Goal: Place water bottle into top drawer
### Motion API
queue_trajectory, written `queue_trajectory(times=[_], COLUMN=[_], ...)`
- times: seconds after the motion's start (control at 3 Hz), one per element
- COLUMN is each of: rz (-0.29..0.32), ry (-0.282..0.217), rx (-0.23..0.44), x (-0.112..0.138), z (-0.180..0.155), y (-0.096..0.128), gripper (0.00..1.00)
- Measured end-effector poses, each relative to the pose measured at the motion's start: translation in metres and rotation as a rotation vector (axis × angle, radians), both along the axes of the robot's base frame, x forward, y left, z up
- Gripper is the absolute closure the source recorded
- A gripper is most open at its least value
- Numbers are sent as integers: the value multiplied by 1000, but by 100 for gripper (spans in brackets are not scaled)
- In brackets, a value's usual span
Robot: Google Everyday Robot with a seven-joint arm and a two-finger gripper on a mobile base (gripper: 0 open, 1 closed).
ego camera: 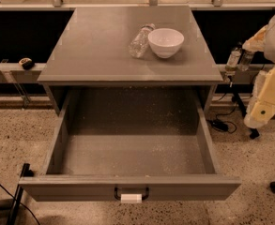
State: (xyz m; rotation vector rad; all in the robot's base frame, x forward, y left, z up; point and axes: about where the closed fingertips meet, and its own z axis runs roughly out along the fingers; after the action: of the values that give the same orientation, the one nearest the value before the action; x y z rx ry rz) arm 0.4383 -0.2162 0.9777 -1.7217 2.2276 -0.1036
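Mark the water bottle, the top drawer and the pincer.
water bottle (139,43), camera view, on its clear body.
top drawer (132,154), camera view, on its bare speckled floor.
pincer (238,61), camera view, at its tip end, near the picture's right edge.

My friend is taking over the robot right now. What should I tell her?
End effector: open, holding nothing, off to the right of the cabinet top.
Water bottle: lying on the cabinet top, just left of the white bowl.
Top drawer: pulled out, no bottle inside.
Done: drawer is open.
Left: grasp the bottle, put it in the drawer.
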Motion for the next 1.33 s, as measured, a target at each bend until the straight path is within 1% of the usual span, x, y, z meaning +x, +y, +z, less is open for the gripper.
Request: queue_trajectory(times=[0.33,0.67,1.0,1.33], rz=[8,60,198,368], ry=[-14,-45,-109,-242], rx=[-7,-64,-186,-258], x=[5,36,86,87], z=[2,2,-4,-10], y=[2,13,52,84], gripper=[0,0,0,0])
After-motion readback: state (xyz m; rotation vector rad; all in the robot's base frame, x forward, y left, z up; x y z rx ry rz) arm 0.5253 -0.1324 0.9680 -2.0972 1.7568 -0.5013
